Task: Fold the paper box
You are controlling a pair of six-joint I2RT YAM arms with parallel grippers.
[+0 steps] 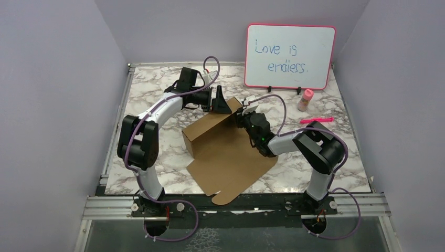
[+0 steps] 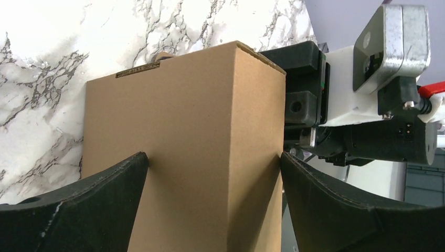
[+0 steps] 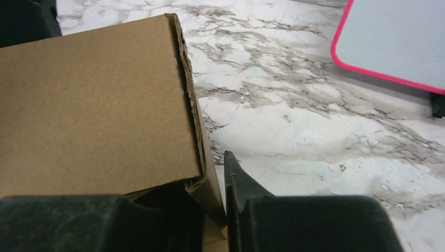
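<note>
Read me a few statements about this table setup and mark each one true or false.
The whiteboard stands at the back of the table. True.
The cardboard box is fully closed. False: one large flap lies flat toward the arms.
The left gripper is wide open, straddling a raised box wall. True.
The pink marker lies on the box. False: it lies on the table, to the box's right.
The right gripper is away from the box. False: cardboard sits between its fingers.

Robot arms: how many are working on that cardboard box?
2. The left arm reaches in from the left, the right arm from the right; both meet at the raised far wall of the cardboard box. None appear hidden.
</note>
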